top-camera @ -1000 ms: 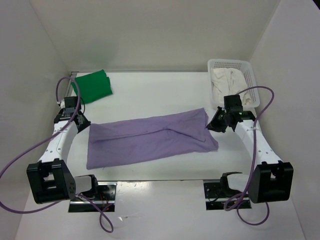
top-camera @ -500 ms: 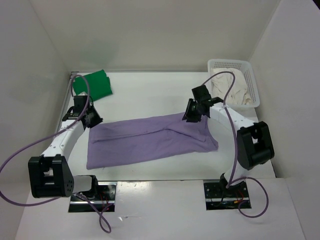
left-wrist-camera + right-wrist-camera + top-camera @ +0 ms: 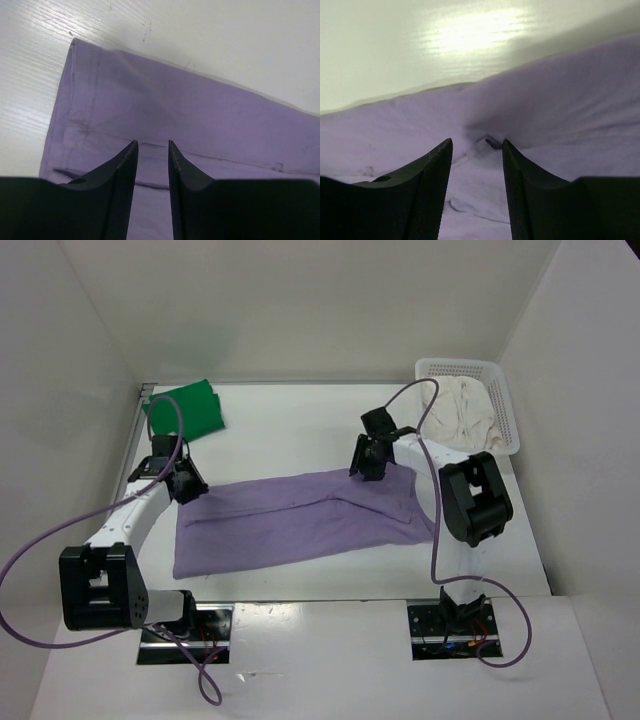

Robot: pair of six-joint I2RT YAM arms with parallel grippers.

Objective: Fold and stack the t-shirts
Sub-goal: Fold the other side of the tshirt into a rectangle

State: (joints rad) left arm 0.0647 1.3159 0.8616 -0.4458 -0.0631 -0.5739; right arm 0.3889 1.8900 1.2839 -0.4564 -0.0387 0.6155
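1. Top view: purple shirt (image 3: 300,520) lies flat, spread left to right across the middle of the table (image 3: 300,430). It hasn't shifted in the last second.
2. Green shirt (image 3: 185,410) sits folded in the far-left corner. Cream shirt (image 3: 460,410) is bunched in the basket (image 3: 465,367), far right.
3. Right gripper (image 3: 365,465) has swung left, from the purple shirt's right end by the basket to its far edge, right of middle. Left gripper (image 3: 188,485) has crept right onto the far-left corner.
4. Left wrist: fingers (image 3: 125,165) slightly apart with nothing between them, over the hem near that corner. Can't tell if they touch the cloth. No grip.
5. Right wrist: jaws apart, wider than the left's, and they opened up during the swing. The tips straddle a small crease at the far edge without pinching it.
6. My read: both arms are staging on the far edge to pull it toward the near side. Green looks done, the purple fold is partly done, and cream is still in the basket.
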